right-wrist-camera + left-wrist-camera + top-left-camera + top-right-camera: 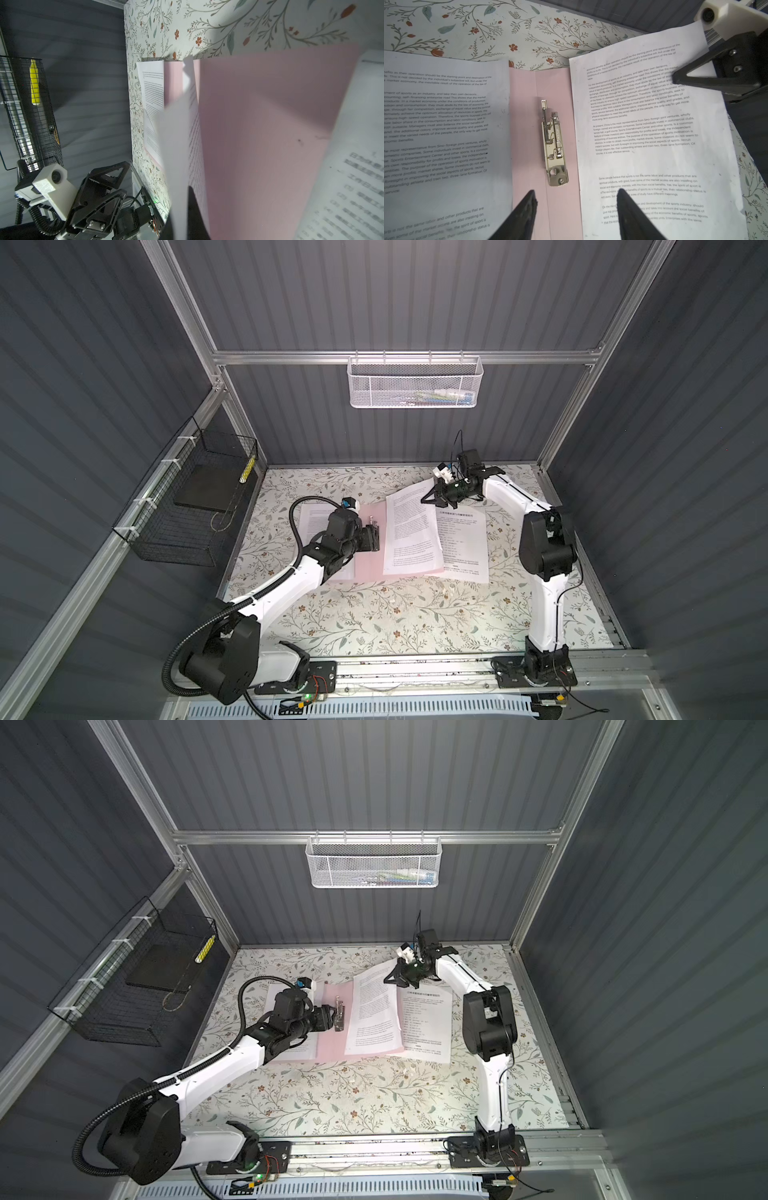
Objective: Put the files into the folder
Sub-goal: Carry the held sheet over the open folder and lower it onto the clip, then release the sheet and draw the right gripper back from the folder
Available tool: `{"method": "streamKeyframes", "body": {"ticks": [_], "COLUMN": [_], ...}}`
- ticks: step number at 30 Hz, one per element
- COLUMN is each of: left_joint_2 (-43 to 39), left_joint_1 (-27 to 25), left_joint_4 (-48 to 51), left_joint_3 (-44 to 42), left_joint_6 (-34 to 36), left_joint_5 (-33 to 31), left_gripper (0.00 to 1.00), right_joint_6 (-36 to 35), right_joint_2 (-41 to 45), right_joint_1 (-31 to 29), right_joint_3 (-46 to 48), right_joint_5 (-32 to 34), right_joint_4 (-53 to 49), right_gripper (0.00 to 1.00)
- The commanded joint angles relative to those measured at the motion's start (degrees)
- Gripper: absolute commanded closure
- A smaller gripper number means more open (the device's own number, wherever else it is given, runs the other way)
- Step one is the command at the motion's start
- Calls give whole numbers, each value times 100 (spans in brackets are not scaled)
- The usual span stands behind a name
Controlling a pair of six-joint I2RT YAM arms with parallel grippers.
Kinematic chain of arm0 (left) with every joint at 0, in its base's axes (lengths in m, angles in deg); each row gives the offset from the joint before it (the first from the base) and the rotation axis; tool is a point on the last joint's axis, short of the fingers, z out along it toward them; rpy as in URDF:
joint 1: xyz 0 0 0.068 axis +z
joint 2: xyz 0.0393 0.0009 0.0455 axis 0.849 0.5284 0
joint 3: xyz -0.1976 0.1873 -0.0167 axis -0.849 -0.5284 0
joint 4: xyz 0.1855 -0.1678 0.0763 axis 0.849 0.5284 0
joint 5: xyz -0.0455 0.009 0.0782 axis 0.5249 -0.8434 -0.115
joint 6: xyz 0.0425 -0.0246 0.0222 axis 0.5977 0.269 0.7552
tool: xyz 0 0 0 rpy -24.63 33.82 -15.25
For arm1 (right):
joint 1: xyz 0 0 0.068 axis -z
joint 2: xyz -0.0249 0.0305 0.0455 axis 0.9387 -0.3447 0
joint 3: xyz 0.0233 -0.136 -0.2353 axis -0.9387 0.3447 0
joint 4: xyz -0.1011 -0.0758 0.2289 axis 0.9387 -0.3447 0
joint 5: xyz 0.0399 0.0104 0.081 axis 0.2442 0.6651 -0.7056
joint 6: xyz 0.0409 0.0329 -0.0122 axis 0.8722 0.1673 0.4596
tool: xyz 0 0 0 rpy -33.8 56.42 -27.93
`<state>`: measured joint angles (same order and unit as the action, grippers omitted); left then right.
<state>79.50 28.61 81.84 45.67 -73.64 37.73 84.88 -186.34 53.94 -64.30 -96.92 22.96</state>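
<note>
1. Folder: pale pink. It lies open and flat on the floral table, between my two arms in both top views.
2. Metal clip: fixed to the folder just beside the spine fold. It is bare, with no sheet under it or over it.
3. Left claw: I hold it over the folder's spine strip, with the clip just ahead of the fingertips. The fingers stand apart with nothing between them. One is over the pink strip and the other over the edge of the middle sheet.
4. Left sheet: white, with blocks of small black text. It lies flat on the folder's left flap, and its inner edge runs along the pink strip.
5. Middle sheet: white, also printed with text. Its near edge rests on the right flap, and its far right corner is raised off the flap.
6. Right claw: I have it clamped together on that raised corner. In the right wrist view the sheet runs edge-on between the fingers, and the pink flap is bare beneath it.
7. Headed sheet: it lies flat to the right, partly under the right flap and partly beyond the flap's edge. The middle sheet overlaps its left margin.
</note>
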Motion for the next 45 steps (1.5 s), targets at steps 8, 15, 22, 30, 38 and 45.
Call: {"method": "streamKeyframes", "body": {"ticks": [8,15,22,30,38,45], "left_joint_2": [138,142,261,318,408,463], "left_joint_1": [63,63,59,58,59,58], "left_joint_4": [-176,-167,-202,-256,-281,-302], "left_joint_3": [-1,-14,-5,-38,-13,-14], "left_joint_6": [36,49,49,14,14,-16], "left_joint_5": [164,156,173,217,226,235], "left_gripper": [38,38,38,39,39,38], "right_joint_6": [-68,-274,-312,-358,-459,-406], "right_joint_2": [-460,-730,-910,-1020,-1184,-1244], "right_joint_1": [-45,-118,-226,-260,-347,-378], "right_joint_3": [-190,-648,-898,-1095,-1270,-1247], "right_joint_5": [-142,-48,60,209,196,217], "right_joint_4": [-11,-371,-447,-597,-708,-682], "right_gripper": [100,100,100,100,100,99]}}
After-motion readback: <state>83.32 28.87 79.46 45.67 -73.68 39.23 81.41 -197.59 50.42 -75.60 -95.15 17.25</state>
